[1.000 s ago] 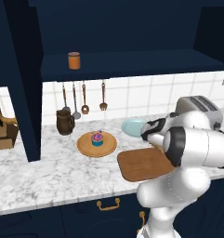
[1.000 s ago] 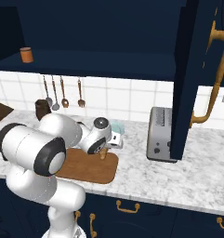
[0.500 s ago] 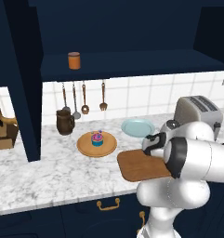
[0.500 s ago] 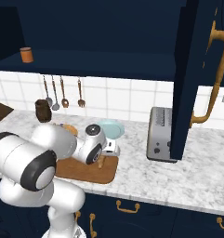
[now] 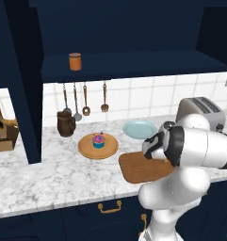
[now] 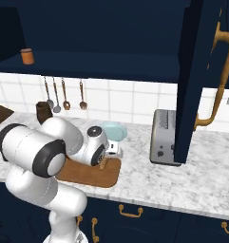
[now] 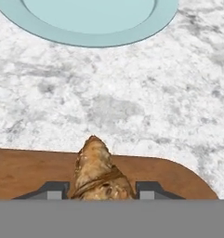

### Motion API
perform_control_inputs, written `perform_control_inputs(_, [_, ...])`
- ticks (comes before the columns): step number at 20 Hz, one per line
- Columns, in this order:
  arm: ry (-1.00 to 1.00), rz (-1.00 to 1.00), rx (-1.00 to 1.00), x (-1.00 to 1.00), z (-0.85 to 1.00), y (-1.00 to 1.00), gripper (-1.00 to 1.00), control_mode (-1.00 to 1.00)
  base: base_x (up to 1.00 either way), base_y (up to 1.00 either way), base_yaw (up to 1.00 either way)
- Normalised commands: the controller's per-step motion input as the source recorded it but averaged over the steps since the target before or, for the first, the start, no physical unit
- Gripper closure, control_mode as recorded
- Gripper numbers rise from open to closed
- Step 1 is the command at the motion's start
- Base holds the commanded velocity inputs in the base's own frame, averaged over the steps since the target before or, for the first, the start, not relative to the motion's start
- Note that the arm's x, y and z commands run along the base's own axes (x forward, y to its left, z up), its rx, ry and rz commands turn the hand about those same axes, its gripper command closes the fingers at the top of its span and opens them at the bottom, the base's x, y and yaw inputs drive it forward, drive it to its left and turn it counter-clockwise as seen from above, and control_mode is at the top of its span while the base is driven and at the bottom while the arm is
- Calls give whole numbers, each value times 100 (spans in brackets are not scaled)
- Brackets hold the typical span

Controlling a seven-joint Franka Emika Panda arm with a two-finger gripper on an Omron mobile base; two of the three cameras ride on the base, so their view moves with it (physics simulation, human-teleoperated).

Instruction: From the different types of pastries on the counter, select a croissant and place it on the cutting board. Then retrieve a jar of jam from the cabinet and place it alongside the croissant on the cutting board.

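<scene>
The small golden-brown croissant (image 7: 98, 174) sits pinched between the two-finger gripper (image 7: 102, 189), over the far edge of the brown wooden cutting board (image 7: 25, 172). Beyond lies a pale blue plate (image 7: 90, 21). A round wooden plate (image 5: 85, 148) carries the blue-wrapped cupcake (image 5: 98, 140). The orange-brown jar (image 5: 75, 61) stands on the cabinet shelf (image 5: 133, 66).

The robot's arm is built of smooth, glossy white rounded shells, bulbous at each link; broad dark grey bands ring the joints between the shells; the lowest white segment swells like a thick curved trunk rising from the base; the wrist ends in a white and dark housing; the two-finger gripper (image 7: 102, 191) shows two small dark grey, flat-topped square finger tips (image 7: 53, 190), each with a paler grey inner face.
</scene>
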Motion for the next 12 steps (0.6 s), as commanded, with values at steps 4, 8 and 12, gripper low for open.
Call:
perform_control_inputs(4, [0,0,-1,0,-43,4,-100,-100,0,0,0])
perform_control_inputs(8, [0,0,0,-18,-8,1,-100,-100,0,0,0])
perform_control_inputs(12, [-5,0,0,-61,19,-6,-100,-100,0,0,0])
